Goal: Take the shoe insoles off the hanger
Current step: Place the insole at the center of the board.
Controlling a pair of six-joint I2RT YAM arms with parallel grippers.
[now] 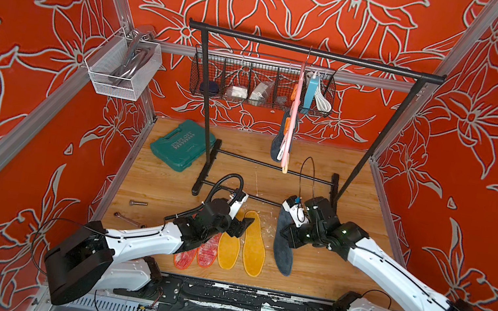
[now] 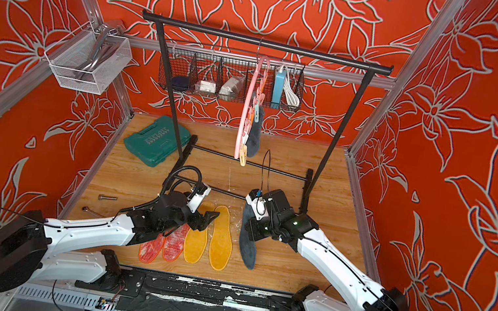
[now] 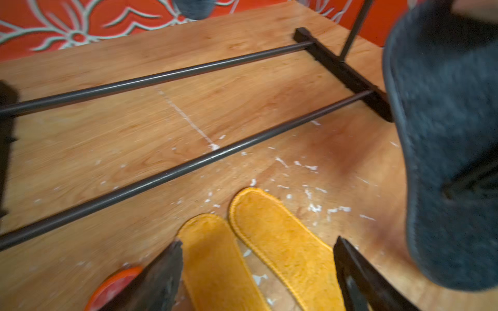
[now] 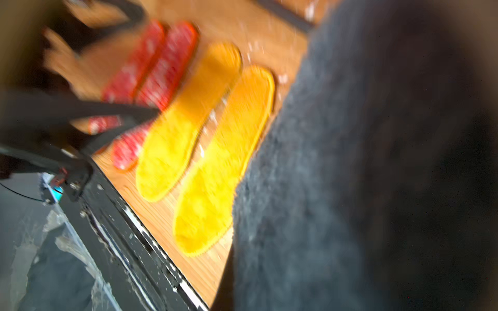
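The pink hanger (image 1: 291, 129) (image 2: 243, 117) hangs from the black rack's top bar (image 1: 314, 52) and one dark grey insole (image 1: 276, 147) (image 2: 255, 136) is still clipped to it. Two red-white insoles (image 1: 208, 251) (image 2: 173, 245) and two mustard yellow insoles (image 1: 254, 244) (image 2: 221, 238) (image 3: 283, 247) (image 4: 215, 167) lie side by side on the table. My left gripper (image 1: 240, 227) (image 2: 207, 219) (image 3: 257, 242) hovers open over the yellow pair's heels, holding nothing. To the right of that pair, my right gripper (image 1: 288, 236) (image 2: 251, 229) is shut on a second dark grey insole (image 1: 282, 252) (image 2: 247, 247) (image 3: 444, 134) (image 4: 350, 161), which hides its jaws in the wrist view.
The rack's base bars (image 1: 269, 167) (image 3: 188, 164) cross the table just behind both grippers. A green tool case (image 1: 182, 144) lies at the back left. A bolt (image 1: 138, 203) and a wrench (image 1: 129, 220) sit by the left edge. A wire basket (image 1: 262, 82) hangs on the back wall.
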